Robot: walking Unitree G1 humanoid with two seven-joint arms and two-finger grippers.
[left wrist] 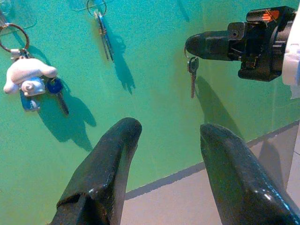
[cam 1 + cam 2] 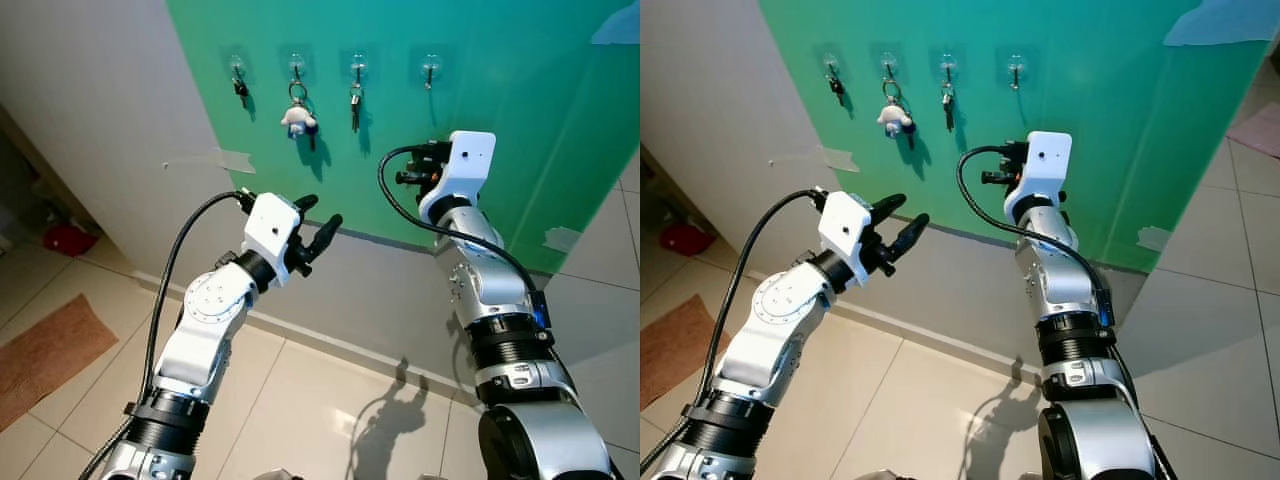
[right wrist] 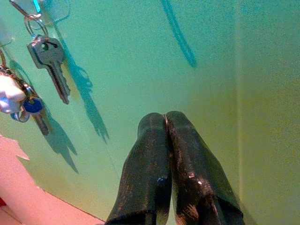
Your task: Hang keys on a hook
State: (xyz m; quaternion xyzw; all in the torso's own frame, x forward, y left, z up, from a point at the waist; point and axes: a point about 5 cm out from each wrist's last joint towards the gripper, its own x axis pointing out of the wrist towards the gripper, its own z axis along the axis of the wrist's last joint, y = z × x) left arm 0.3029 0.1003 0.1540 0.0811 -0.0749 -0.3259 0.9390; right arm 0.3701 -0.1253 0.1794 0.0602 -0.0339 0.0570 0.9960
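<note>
A green board [image 2: 520,120] on the wall carries a row of clear hooks. The rightmost hook [image 2: 431,68] is bare. The others hold a dark key [image 2: 241,88], a white plush keychain [image 2: 298,118] and a silver key [image 2: 355,100]. My right gripper [image 1: 190,44] is raised close to the board, below and left of the bare hook. It is shut on a small silver key [image 1: 192,75] that dangles under its fingertips. In the right wrist view the fingers [image 3: 150,140] are pressed together facing the board. My left gripper [image 2: 320,212] hovers open and holds nothing, lower and to the left.
A grey wall strip [image 2: 380,280] runs under the board, down to a pale tiled floor [image 2: 320,400]. A brown mat [image 2: 50,350] and a red object [image 2: 68,238] lie at the left. Tape [image 2: 235,158] sticks on the wall beside the board.
</note>
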